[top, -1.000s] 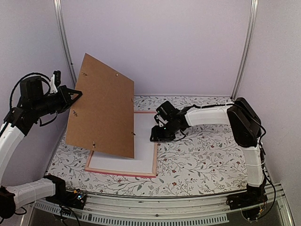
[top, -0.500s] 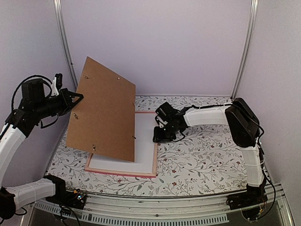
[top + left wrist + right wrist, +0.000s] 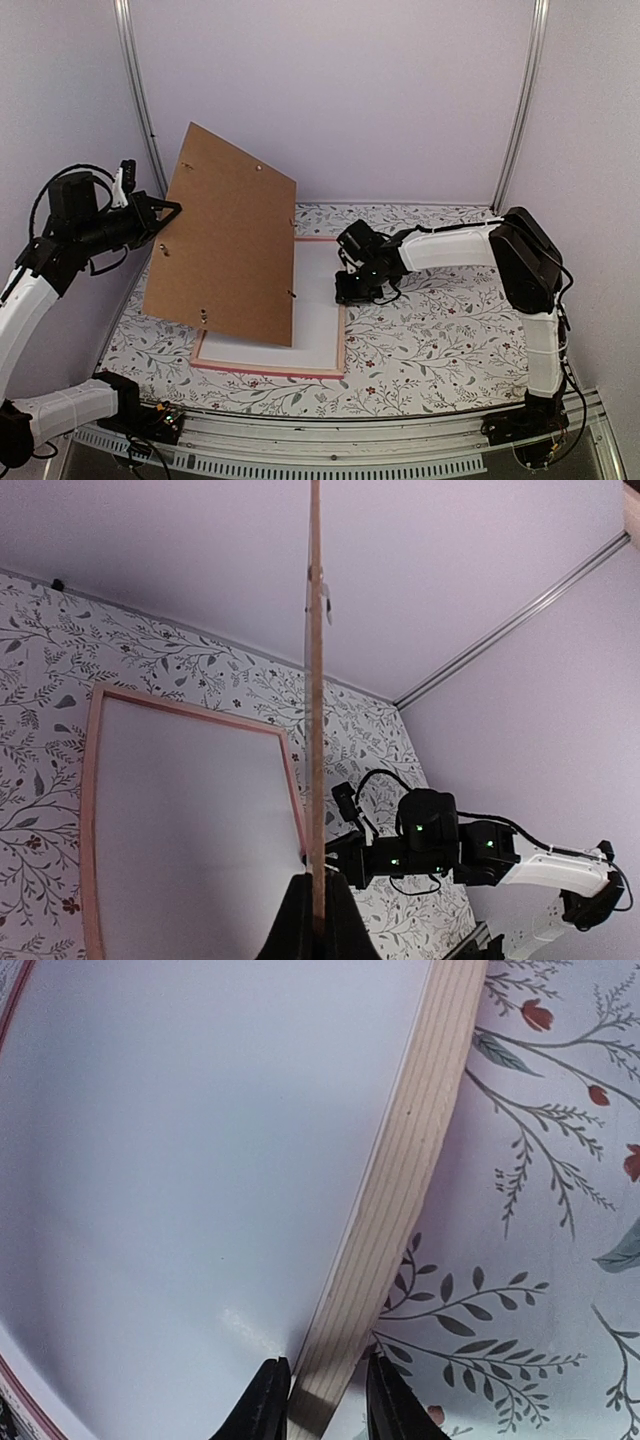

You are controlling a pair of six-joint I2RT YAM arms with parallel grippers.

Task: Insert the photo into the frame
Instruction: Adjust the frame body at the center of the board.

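The frame [image 3: 341, 345], with a thin pink border, lies flat on the table and holds a plain white sheet [image 3: 316, 300]. My right gripper [image 3: 350, 292] is low at the frame's right rail [image 3: 400, 1220]. Its fingers [image 3: 268, 1400] stand on either side of that rail, closed on it. My left gripper [image 3: 165, 212] is shut on the left edge of a plain brown backing board [image 3: 225, 235]. It holds the board up, tilted over the frame's left part. The left wrist view shows the board edge-on [image 3: 316, 680] above the frame [image 3: 92, 810]. The photo is not in view.
A floral cloth [image 3: 450, 330] covers the table. Lilac walls close in the back and sides, with metal uprights [image 3: 520, 100] at the rear corners. A rail runs along the table's front edge [image 3: 330, 450]. The raised board hides the frame's left half from above.
The right gripper's jaws have narrowed onto the frame's right rail. Gripper and frame have shifted a little to the right. The left arm has carried the raised board slightly right.
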